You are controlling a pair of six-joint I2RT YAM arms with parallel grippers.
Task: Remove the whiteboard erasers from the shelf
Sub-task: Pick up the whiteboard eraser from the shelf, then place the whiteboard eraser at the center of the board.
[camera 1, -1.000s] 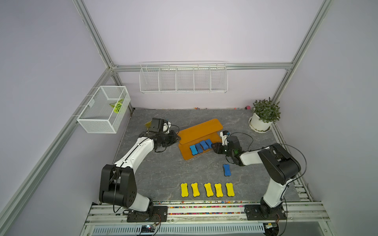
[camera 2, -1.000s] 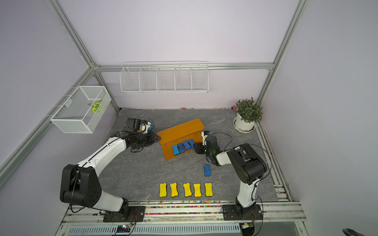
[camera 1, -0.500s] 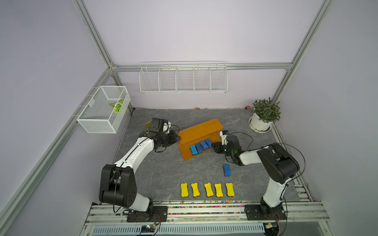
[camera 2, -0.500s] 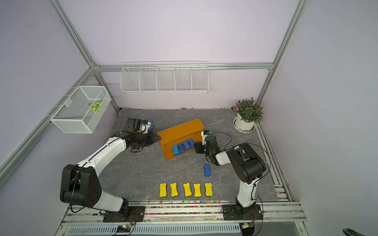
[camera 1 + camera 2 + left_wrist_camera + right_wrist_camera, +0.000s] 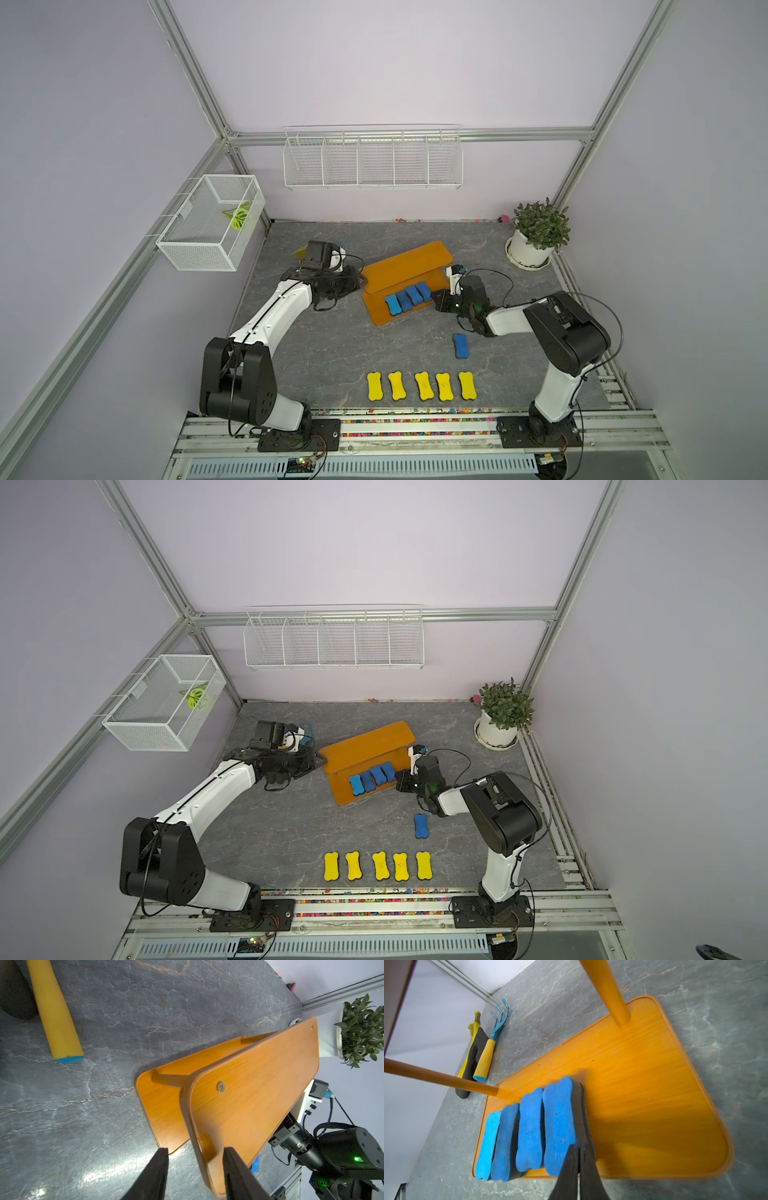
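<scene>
The orange-brown shelf (image 5: 409, 261) (image 5: 370, 741) stands mid-table. Several blue whiteboard erasers (image 5: 407, 297) (image 5: 372, 778) lie flat in a row on its lower board (image 5: 643, 1084). One blue eraser (image 5: 460, 345) lies on the table, and several yellow ones (image 5: 422, 385) (image 5: 380, 865) line the front. My left gripper (image 5: 195, 1152) (image 5: 359, 280) is open, its jaws astride the left corner of the shelf's top board (image 5: 249, 1095). My right gripper (image 5: 578, 1147) (image 5: 436, 300) is shut, its tips against the near end of the closest blue eraser (image 5: 558, 1122). Nothing shows between them.
A yellow-handled rake (image 5: 488, 1053) (image 5: 56, 1012) and a yellow glove (image 5: 470, 1061) lie behind the left arm. A potted plant (image 5: 536, 241) stands back right. A wire rack (image 5: 372, 160) hangs on the back wall, a mesh basket (image 5: 212, 226) on the left wall.
The left jaws have spread wider at the shelf's corner. The right jaws have closed at the end of the blue eraser row. Neither arm has shifted much.
</scene>
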